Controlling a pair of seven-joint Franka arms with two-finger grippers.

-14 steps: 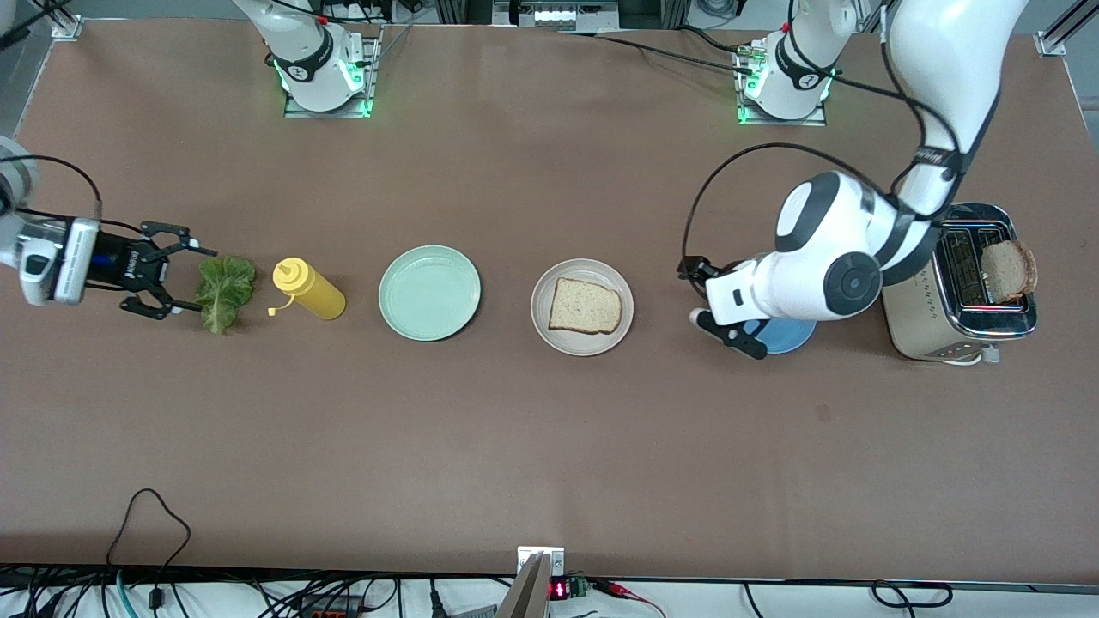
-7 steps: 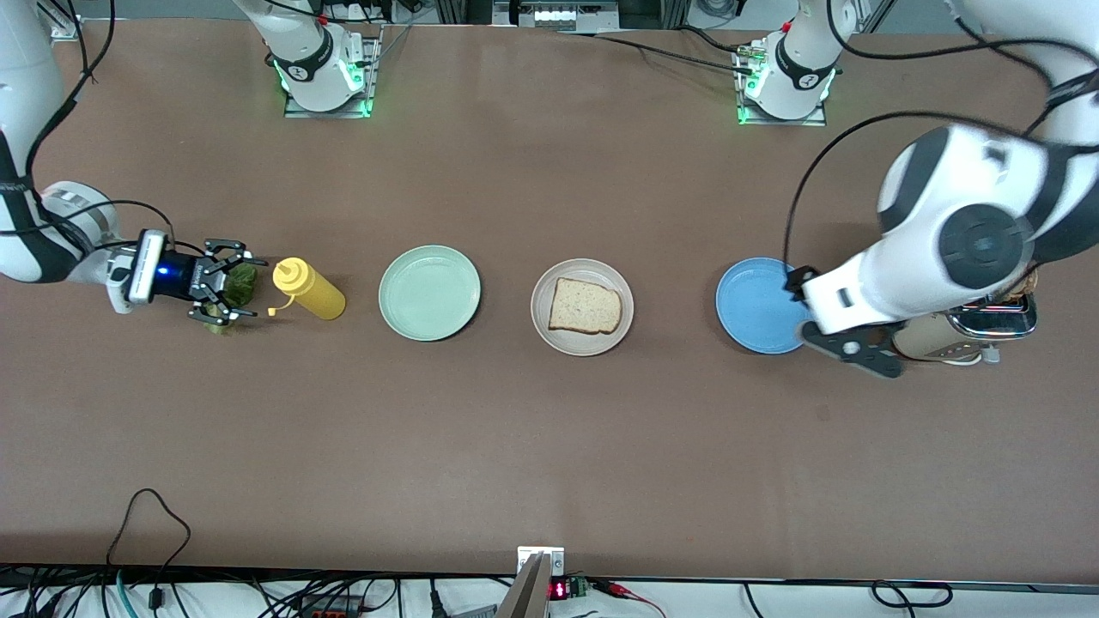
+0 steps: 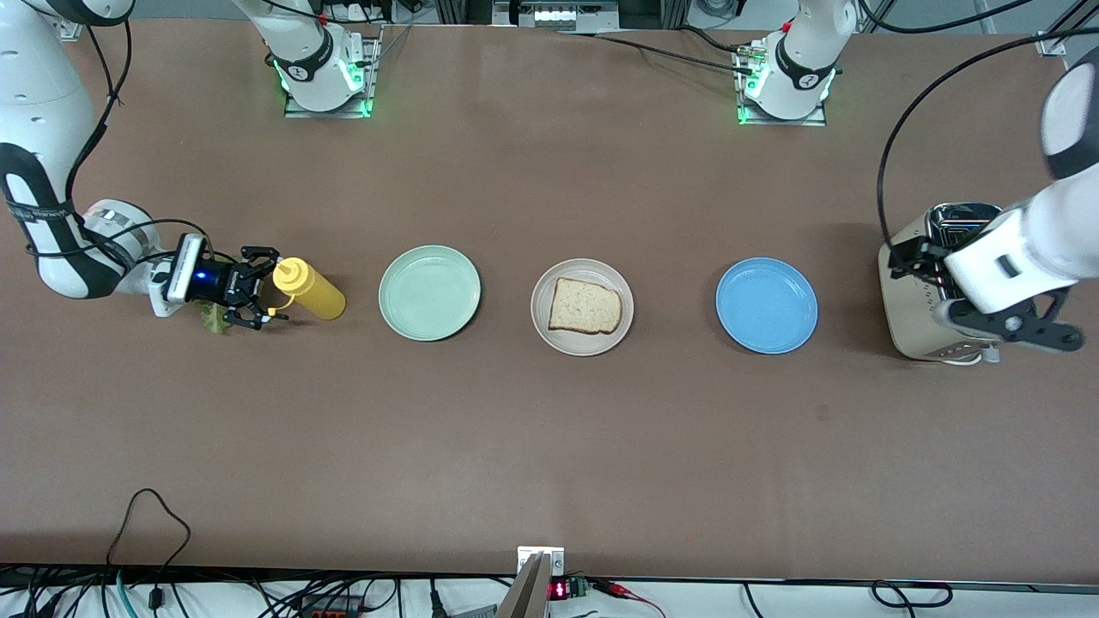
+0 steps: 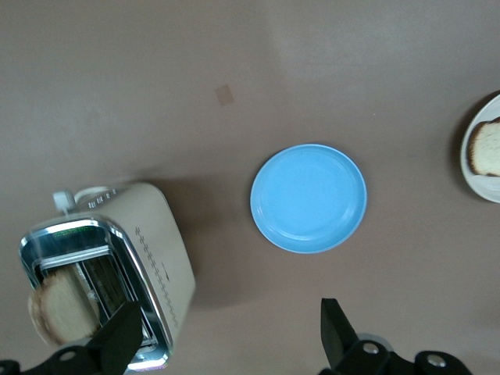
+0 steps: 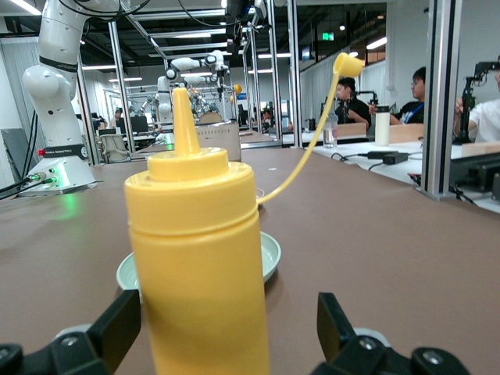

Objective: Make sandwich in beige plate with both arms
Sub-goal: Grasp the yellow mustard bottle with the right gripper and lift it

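Note:
The beige plate [image 3: 541, 326] holds one slice of bread [image 3: 584, 305] and shows partly in the left wrist view [image 4: 469, 156]. A second slice [image 4: 62, 308] stands in the toaster [image 3: 923, 322]; the left arm hides it in the front view. The lettuce [image 3: 211, 319] lies mostly hidden under my right gripper [image 3: 262, 290]. That gripper is open and low, with the yellow bottle [image 3: 311, 290] right in front of its fingers [image 5: 117, 332]. My left gripper [image 3: 962, 300] is open over the toaster [image 4: 156, 258], empty.
A mint green plate [image 3: 429, 293] lies between the yellow bottle and the beige plate, also in the right wrist view [image 5: 269, 258]. A blue plate [image 3: 767, 305] lies between the beige plate and the toaster. The bottle's cap [image 5: 349, 64] hangs open on its strap.
My right gripper has moved over the lettuce up to the yellow bottle. My left arm has swung from the blue plate to over the toaster.

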